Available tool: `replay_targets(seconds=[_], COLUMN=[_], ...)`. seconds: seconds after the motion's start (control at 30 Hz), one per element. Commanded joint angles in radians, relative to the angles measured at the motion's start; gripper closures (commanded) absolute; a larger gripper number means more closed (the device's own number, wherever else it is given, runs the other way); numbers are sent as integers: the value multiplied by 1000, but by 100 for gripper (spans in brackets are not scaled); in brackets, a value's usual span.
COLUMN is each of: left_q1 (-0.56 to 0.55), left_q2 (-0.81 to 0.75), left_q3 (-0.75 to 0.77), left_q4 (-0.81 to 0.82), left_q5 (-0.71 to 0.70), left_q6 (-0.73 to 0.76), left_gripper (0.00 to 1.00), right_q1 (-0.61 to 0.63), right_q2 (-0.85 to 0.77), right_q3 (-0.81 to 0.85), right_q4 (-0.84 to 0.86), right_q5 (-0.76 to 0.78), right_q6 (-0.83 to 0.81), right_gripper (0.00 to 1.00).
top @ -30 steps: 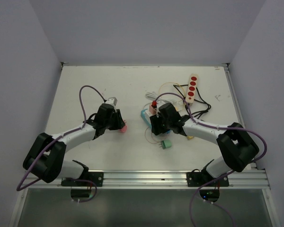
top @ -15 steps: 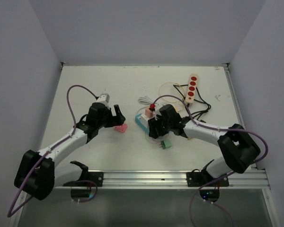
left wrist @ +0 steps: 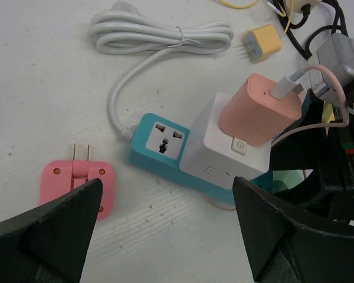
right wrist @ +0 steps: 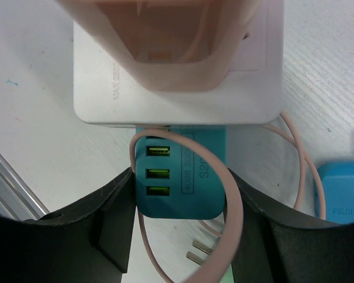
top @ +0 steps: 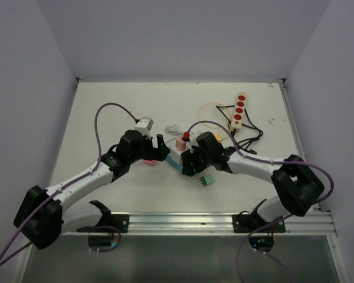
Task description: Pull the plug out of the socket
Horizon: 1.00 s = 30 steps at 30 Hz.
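The teal socket (left wrist: 165,141) lies flat on the table with a white cube adapter (left wrist: 224,153) and a peach-pink charger (left wrist: 256,112) plugged into it. A flat pink plug (left wrist: 76,187) rests loose on the table left of the socket, prongs pointing away, partly under my left finger. My left gripper (left wrist: 167,183) hangs open just short of the socket, holding nothing. My right gripper (right wrist: 180,177) is shut on the socket's USB end (right wrist: 180,183), a pink cable looping round it. From above, the left gripper (top: 156,148) and right gripper (top: 187,164) flank the socket (top: 176,158).
A coiled white cable (left wrist: 165,38) and a yellow plug (left wrist: 261,43) lie beyond the socket. A green plug (top: 207,180) sits just near of my right gripper. A beige power strip with red buttons (top: 239,109) and tangled black cords are at the back right.
My left gripper opened and let go of the pink plug, then swung right toward the socket. The right gripper and the socket shifted slightly left.
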Motion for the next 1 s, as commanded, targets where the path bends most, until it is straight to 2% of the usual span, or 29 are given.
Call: replay_targets(seconds=[0.0,0.1,0.17,0.2,0.27,0.3,0.4,0.47,0.67,0.97], left_q1=[-6,-4,-6,-6,-6,-6,-6,-6,-6,-6], left_q2=[29,34,34,35,34,32,28,28,69,218], left_q3=[61,67,67,66,58,57,38,31,-14,84], left_q4=[82,93,90,87,78,65,21,-31,-60,-102], left_q5=[-53,-53,-51,-50,-48,-48,-92,-131,-99,-89], left_q6=[5,8,12,14,9,-7,-102,-180,-467,-590], left_gripper=[5,5,5,5,5,5,5,4,4,4], right_q1=[7,7,7,7,7,9,7,7,7,7], right_q2=[-38,-52,-55,-58,-61,-67,-75,-75,-61,-46], right_q3=[-6,-29,-48,-54,-71,-77,-92,-105,-166,-217], right_q4=[61,77,87,90,119,128,162,195,376,476], right_q5=[-27,-7,2,2,-16,-24,-33,-30,-90,-122], right_q6=[9,19,26,27,33,38,67,107,249,318], right_gripper=[78,62,59,60,70,84,100,100,100,100])
